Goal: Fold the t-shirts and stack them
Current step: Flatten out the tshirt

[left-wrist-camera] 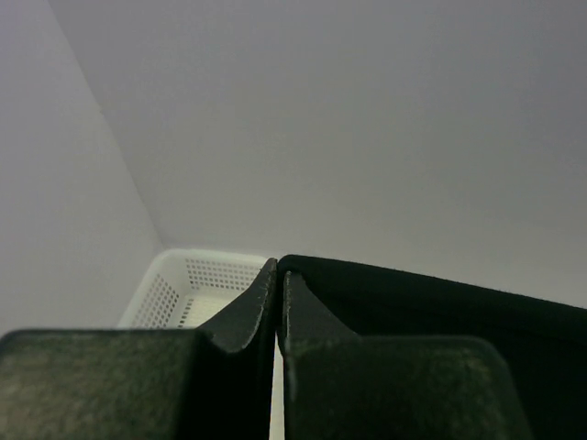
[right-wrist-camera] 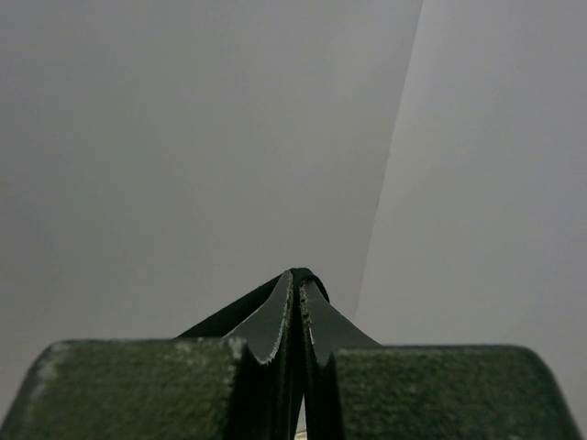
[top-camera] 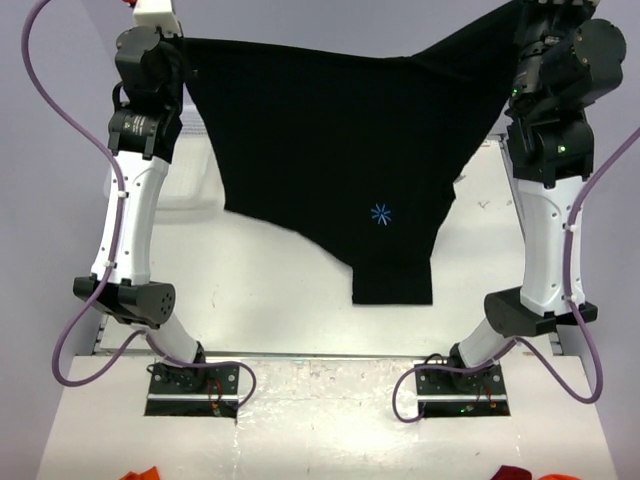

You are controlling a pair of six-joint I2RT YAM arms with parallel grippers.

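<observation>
Top external view: a black t-shirt (top-camera: 330, 170) is being held up in the air between the two arms, spread wide above the white table (top-camera: 280, 300). Its upper edge is being stretched from the left gripper (top-camera: 183, 45) at about 11 o'clock to the right gripper (top-camera: 527, 15) at about 1 o'clock, the 1 o'clock end being carried a little higher. From that edge the cloth is hanging toward 6 o'clock and narrowing to a squared flap, whose hem is lying just right of the picture's middle. A small blue star-shaped mark (top-camera: 380, 214) is being shown on the cloth, toward 5 o'clock of its centre. Whether the lowest flap is touching the table cannot be told.

In the left wrist view, the left gripper's fingers (left-wrist-camera: 248, 321) are being pressed fully together. A black cloth edge is being pinched at their tips and is running away toward 3 o'clock. A white mesh basket (left-wrist-camera: 179, 284) is being seen beyond them, at about 9 o'clock of the tips, against a plain grey wall.

In the right wrist view, the right gripper's fingers (right-wrist-camera: 271, 325) are likewise being pressed fully together. A fold of the black cloth is being clamped between the tips and is trailing off toward 8 o'clock.

Both upper corners of the garment are thus being gripped, one by each arm.
</observation>
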